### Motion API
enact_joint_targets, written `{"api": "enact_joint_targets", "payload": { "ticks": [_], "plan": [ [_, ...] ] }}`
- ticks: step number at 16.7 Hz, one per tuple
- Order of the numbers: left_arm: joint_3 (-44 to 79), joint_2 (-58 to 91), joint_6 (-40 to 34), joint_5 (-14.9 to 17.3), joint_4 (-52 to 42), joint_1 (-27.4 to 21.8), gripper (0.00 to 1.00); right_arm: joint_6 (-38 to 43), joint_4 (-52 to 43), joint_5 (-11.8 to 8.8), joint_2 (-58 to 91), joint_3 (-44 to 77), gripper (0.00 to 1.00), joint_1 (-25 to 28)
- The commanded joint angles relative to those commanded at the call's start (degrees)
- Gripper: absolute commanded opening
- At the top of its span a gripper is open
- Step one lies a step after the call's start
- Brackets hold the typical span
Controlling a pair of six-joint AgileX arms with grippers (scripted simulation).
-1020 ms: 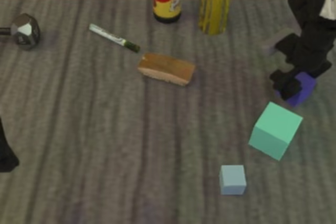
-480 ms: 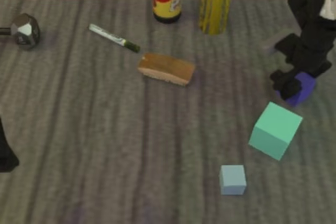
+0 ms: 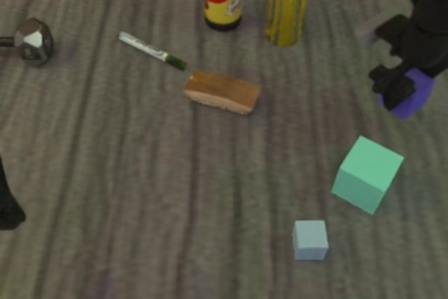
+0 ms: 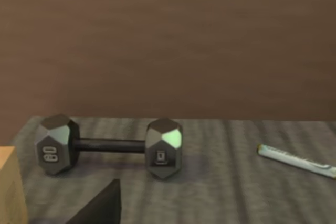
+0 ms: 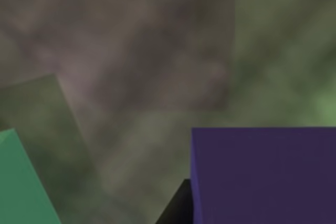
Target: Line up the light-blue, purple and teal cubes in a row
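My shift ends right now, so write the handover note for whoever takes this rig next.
Right gripper: shut on the purple cube, at the table's right side toward the far edge; the right wrist view shows table beneath the cube.
Left gripper: parked at the left edge.
Teal cube: on the table, right of centre, turned askew.
Light-blue cube: nearer the front, apart from the teal one.
Done: purple cube grasped.
Left: set all three in a row.

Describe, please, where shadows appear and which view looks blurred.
Top view: soft, even light; a faint shadow lies under the raised purple cube in the right tool. Right wrist view: the table is blurred behind that close cube, and a dim shadow lies beside the teal cube. Left wrist view: the dumbbell looks sharp, with a pale gleam.
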Motion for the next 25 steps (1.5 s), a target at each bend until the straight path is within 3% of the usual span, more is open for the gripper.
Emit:
{"api": "enact_joint_targets", "payload": {
  "ticks": [6, 10, 14, 21, 25],
  "plan": [
    [0.00, 0.00, 0.00, 0.00, 0.00, 0.00, 1.00, 0.17, -0.99, -0.01, -0.43, 0.78, 0.00, -0.18],
    [0.00, 0.00, 0.00, 0.00, 0.00, 0.00, 1.00, 6.17, -0.54, 0.09, -1.69, -0.89, 0.00, 3.49],
    [0.00, 0.00, 0.00, 0.00, 0.00, 0.00, 1.00, 20.91, 0.56, 0.29, -5.02, -5.66, 0.00, 11.19],
    [0.00, 0.00, 0.00, 0.00, 0.00, 0.00, 1.00, 58.30, 3.15, 0.43, -13.38, -18.38, 0.00, 28.82],
    [0.00, 0.00, 0.00, 0.00, 0.00, 0.00, 1.00, 73.91, 5.10, 0.68, -18.34, -24.46, 0.00, 37.09]
  ]
}}
